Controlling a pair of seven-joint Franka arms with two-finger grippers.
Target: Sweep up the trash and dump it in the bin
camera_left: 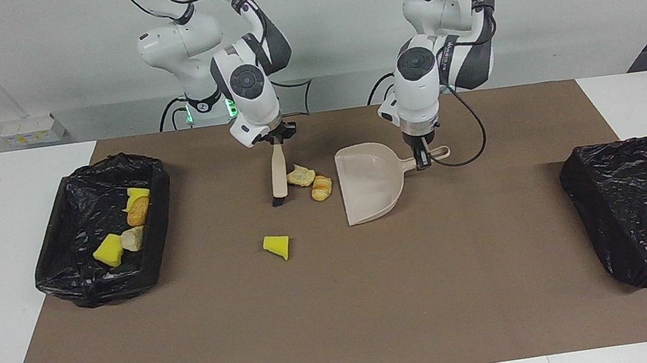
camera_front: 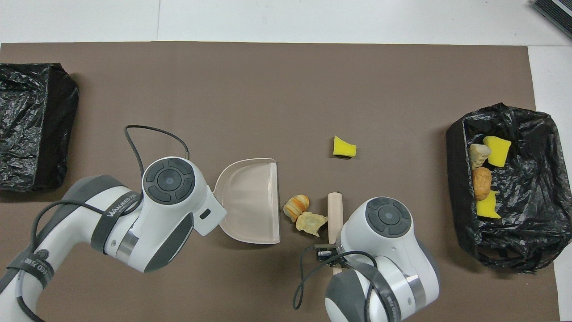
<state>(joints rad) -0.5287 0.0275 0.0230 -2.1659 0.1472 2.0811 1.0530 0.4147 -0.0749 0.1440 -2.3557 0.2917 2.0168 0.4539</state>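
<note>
Both pincers are clenched on tools. By the right gripper (camera_left: 275,142) the handle of the beige brush (camera_left: 277,175) is grasped; the brush is held nearly level, with its dark bristles down at the brown mat (camera_left: 341,316). By the left gripper (camera_left: 421,162) the handle of the beige dustpan (camera_left: 370,191) is grasped, and the pan lies flat on the mat with its open edge turned toward the brush.

Between the brush and the dustpan two pieces of the trash are found: a pale tan lump (camera_left: 300,176) just beside the brush, and a golden-orange lump (camera_left: 321,187) near the open edge of the pan (whether it touches the edge cannot be told). A yellow sponge chunk (camera_left: 277,246) lies alone on the mat, farther from the robots than these two and apart from both tools.

At the right arm's end of the table an open bin lined with black plastic (camera_left: 99,236) is placed, and in it more pieces are seen, yellow and tan ones. At the left arm's end a second black-wrapped bin (camera_left: 646,208) is standing.
</note>
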